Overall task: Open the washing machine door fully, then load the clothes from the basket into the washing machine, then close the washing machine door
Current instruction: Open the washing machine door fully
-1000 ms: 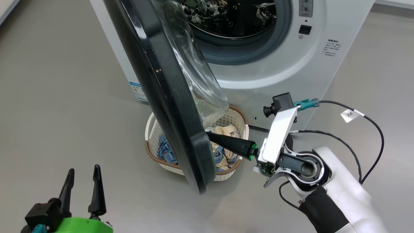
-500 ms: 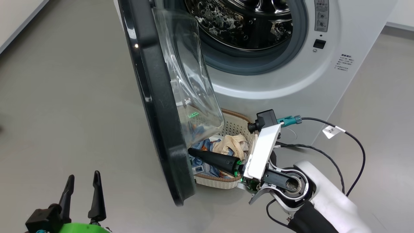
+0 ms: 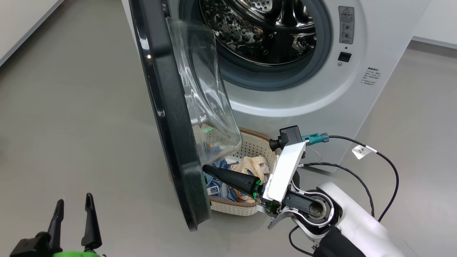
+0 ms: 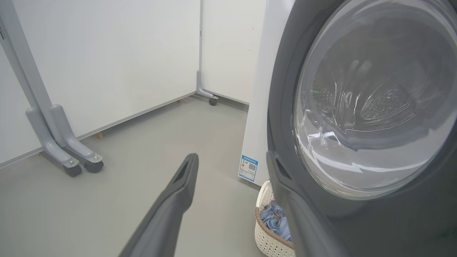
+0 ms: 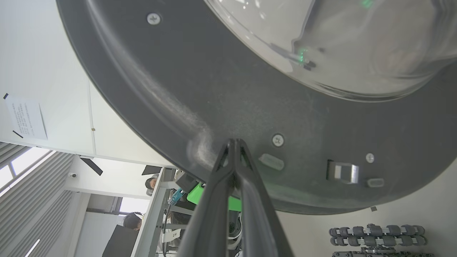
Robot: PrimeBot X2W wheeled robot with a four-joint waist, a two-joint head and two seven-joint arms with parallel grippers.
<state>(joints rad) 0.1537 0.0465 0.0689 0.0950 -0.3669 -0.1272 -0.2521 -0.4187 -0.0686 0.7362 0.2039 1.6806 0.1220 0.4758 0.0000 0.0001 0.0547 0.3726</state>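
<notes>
Centre: right gripper, fingers pressed together, tip against the inner rim of the washing machine door. Lower left: left gripper, fingers spread, empty.

Nothing fancy here: a smooth matte grey floor stretched ahead of the left pincer to flat white wall panels. Left of it stood a grey metal panel foot on two castors. Past the right pincer, off to its left, were a taped-up white paper sheet and a bright window with slatted blinds.
</notes>
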